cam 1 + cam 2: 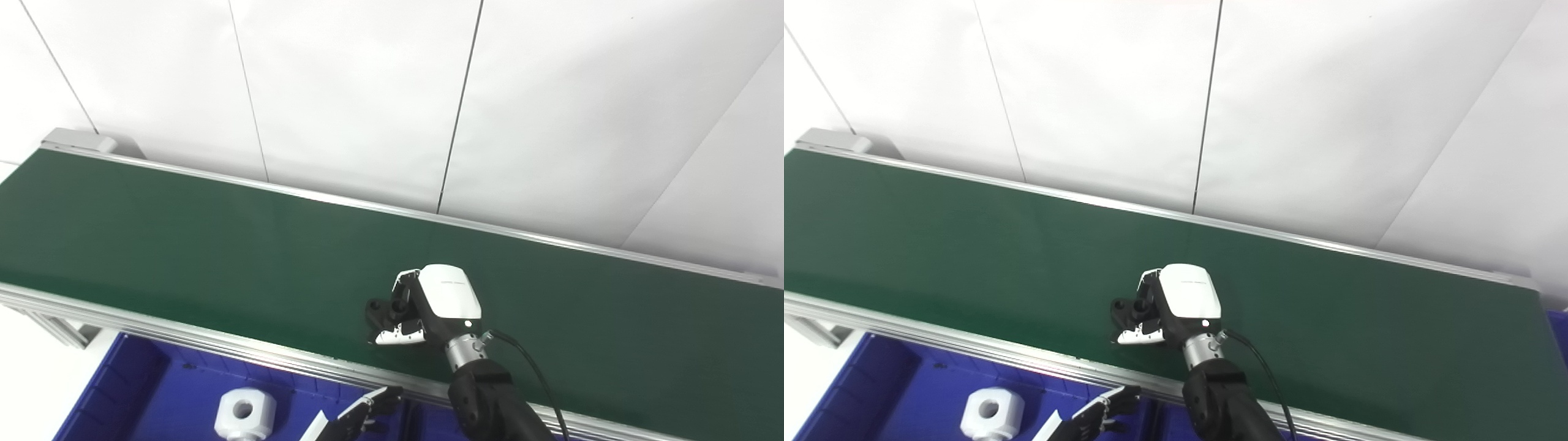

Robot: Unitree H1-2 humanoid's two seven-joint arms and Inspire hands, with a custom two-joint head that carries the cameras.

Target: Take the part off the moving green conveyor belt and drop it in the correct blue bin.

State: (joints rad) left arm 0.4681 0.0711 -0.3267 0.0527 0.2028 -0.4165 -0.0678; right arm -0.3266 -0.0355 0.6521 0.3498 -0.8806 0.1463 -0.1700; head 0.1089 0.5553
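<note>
A black part (378, 310) lies on the green conveyor belt (184, 245), near its front edge. My right hand (432, 303) reaches over the belt from the bottom and its fingers (401, 335) are curled around the part; the hand also shows in the right eye view (1179, 300). Most of the part is hidden by the fingers. My left hand (361, 416) shows only partly at the bottom edge, over the blue bin (153, 392), with its fingers stretched out and holding nothing.
A white hex-shaped part with a round hole (245, 413) lies in the blue bin below the belt's front rail (184, 334). A sliver of another blue bin (1559, 324) shows at the far right. White wall panels stand behind the belt.
</note>
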